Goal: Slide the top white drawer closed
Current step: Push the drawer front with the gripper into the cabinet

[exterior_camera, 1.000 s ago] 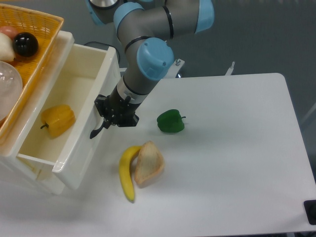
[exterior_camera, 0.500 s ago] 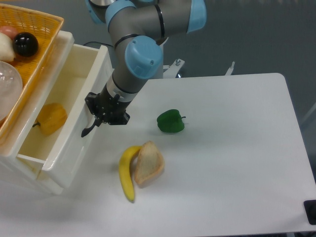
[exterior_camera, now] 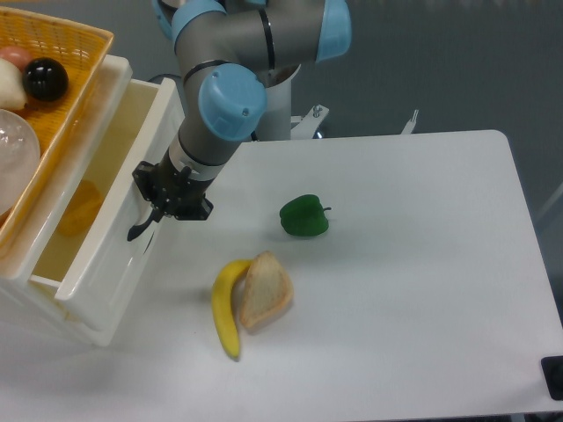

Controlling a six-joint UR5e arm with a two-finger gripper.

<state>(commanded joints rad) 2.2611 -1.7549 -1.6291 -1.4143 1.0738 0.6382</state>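
- The gripper (exterior_camera: 157,200) is pressing against the front of the top white drawer (exterior_camera: 113,236); its finger spread is impossible to tell.
- The drawer is sitting partly open at nine o'clock, with the banana (exterior_camera: 223,305) lying at its four o'clock.

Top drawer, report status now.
Hand pressed on the top drawer front at its handle; jaws unclear. Drawer partly open, yellow pepper inside. Nothing blocking the slide.

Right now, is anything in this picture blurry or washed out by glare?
In the fixed camera view, the yellow pepper inside the glossy white plastic top drawer looks smeared and faint; the green bell pepper and yellow banana stay sharp, casting soft shadows.
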